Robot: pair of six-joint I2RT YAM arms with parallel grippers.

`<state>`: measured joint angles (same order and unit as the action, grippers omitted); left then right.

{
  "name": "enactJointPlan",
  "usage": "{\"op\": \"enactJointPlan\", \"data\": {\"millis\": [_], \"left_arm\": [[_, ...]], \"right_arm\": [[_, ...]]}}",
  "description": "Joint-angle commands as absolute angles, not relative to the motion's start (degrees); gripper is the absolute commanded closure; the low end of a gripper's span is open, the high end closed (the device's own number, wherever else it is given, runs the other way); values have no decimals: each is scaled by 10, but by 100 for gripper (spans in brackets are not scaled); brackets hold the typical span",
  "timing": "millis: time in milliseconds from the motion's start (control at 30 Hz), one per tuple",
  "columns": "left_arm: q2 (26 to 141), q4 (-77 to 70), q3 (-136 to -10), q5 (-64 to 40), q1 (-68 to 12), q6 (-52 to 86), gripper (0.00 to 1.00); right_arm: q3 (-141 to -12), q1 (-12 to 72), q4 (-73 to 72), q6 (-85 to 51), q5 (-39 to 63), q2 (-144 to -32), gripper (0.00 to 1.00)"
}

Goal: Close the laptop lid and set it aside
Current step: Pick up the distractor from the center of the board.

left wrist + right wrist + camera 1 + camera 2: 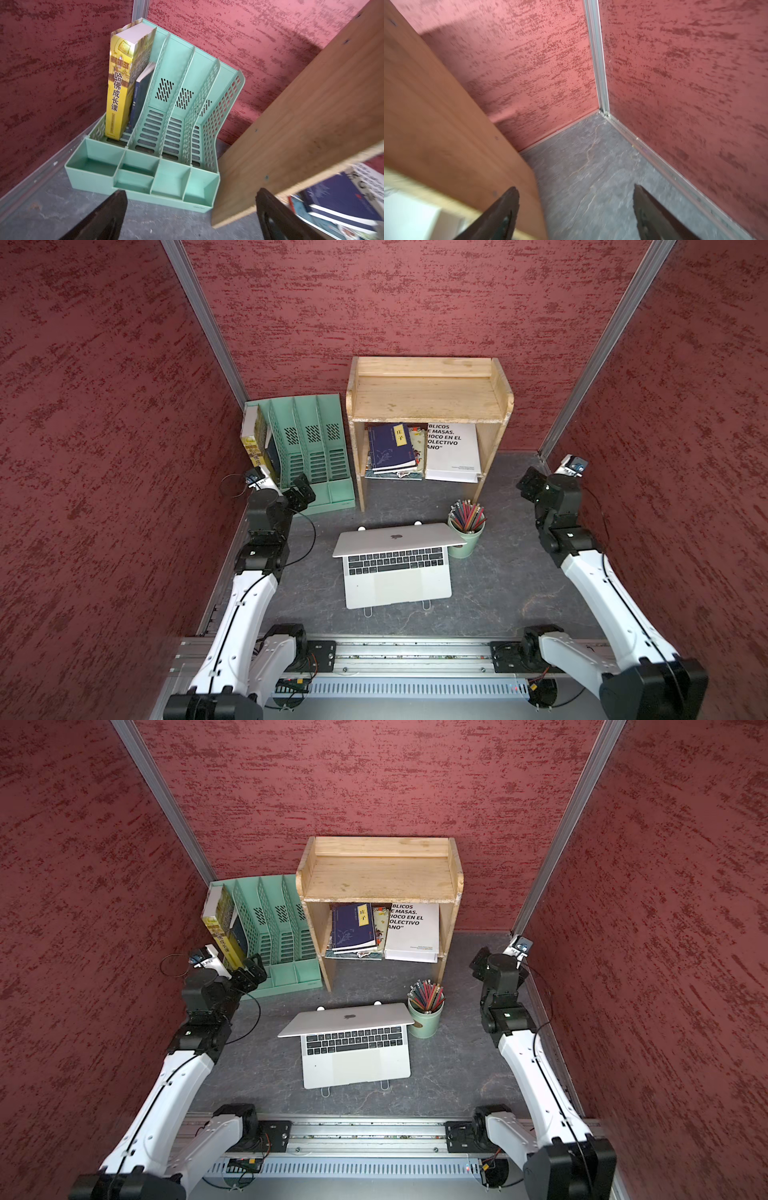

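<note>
Soft even light; wrist cams blurry

I read "哈佛成长课" on the spine of the yellow book [118,93], "庄子" on the blue book [388,448], cut-off "E MASAS", "EN EL", "OLECTIVO" on the white book [455,456], and an apple logo on the laptop lid [395,537]

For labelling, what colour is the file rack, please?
File rack: mint green, best in left wrist view.
</note>
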<state>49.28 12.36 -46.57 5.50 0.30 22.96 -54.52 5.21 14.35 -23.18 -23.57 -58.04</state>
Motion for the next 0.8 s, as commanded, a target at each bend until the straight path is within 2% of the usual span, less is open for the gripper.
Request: {"op": "enactJointPlan", "data": {"millis": [0,100,200,300,433,767], "left_arm": [[456,319,-484,28,-17,276,0],[435,367,-495,22,-28,281,0],[424,379,-503,4,-32,297,0],[422,364,-506,-5,-38,314,0],[429,350,-510,-6,-48,320,0],[423,331,-489,2,-70,331,0]], "right_arm": [[-553,54,429,-351,-157,-550,13],[-596,55,553,-415,-118,-557,14],[-656,56,656,-456,-48,-590,33],[-669,74,688,-509,22,-590,38],[-688,110,714,-547,19,-605,37],[-713,198,699,-583,27,-693,43]]}}
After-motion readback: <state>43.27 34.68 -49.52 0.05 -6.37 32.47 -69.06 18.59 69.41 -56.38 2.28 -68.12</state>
